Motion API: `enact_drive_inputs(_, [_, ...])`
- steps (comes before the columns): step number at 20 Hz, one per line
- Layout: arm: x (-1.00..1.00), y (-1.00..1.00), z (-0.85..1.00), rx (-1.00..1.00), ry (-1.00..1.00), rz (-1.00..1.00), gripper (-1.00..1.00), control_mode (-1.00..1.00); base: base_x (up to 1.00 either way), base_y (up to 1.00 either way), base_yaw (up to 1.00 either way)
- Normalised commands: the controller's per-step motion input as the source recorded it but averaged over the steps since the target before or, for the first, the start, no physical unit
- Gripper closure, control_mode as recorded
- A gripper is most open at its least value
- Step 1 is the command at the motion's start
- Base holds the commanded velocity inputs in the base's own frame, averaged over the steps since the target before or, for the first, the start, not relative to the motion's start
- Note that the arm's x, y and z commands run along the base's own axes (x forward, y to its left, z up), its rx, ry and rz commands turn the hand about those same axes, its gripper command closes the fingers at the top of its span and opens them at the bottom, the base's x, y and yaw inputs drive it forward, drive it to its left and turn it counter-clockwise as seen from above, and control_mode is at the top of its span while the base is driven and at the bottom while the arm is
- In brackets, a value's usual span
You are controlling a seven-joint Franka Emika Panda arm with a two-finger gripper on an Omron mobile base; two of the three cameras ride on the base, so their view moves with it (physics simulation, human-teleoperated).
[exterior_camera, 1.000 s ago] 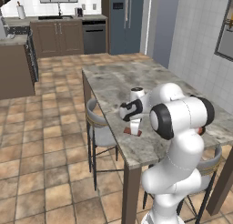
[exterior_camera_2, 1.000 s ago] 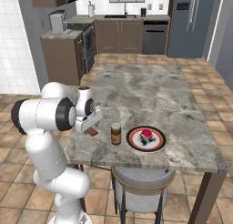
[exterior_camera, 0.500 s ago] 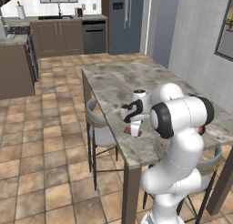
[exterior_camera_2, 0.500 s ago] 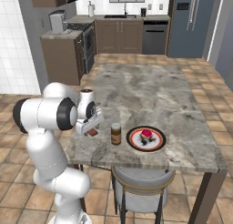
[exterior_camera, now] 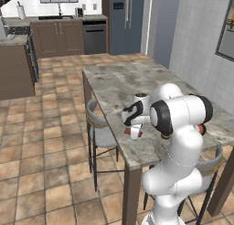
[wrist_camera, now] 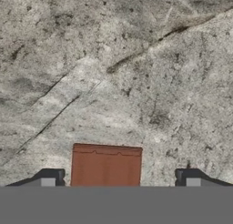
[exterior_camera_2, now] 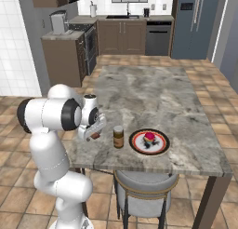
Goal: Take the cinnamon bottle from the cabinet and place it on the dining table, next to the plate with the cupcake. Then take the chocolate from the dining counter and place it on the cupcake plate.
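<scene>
Flat rectangular chocolate (wrist_camera: 106, 166) on marbled dining counter (wrist_camera: 136, 73)

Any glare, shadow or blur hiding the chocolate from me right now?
Hand view: chocolate sharp, evenly lit, no glare, lower edge hidden behind the gripper. Right base view: the gripper covers most of it. Left base view: soft and coarse there, hard to read.

chocolate (wrist_camera: 106, 166) near end hidden behind gripper in hand view, plate (exterior_camera: 201, 129) fully visible in right base view
</scene>
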Motion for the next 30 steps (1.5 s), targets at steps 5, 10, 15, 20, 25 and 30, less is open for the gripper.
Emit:
enact_drive_inputs(5, [0.27, 0.09, -0.15, 0.0, -0.01, -0.13, -1.0, -1.0, 0.0, 0.0, 0.0])
enact_drive_inputs(10, [0.13, 0.06, -0.29, 0.0, -0.03, -0.14, -1.0, -1.0, 0.0, 0.0, 0.0])
enact_drive_inputs(15, [0.0, 0.19, -0.48, -0.01, -0.11, -0.15, 1.0, -1.0, 0.0, 0.0, 0.0])
enact_drive_inputs(20, [0.0, 0.18, -0.44, -0.02, -0.12, -0.15, 1.0, -1.0, 0.0, 0.0, 0.0])
enact_drive_inputs(25, [0.0, 0.01, -0.16, -0.01, -0.03, -0.09, 1.0, -1.0, 0.0, 0.0, 0.0])
enact_drive_inputs(30, [0.0, -0.06, 0.09, 0.0, 0.0, -0.01, 1.0, -1.0, 0.0, 0.0, 0.0])
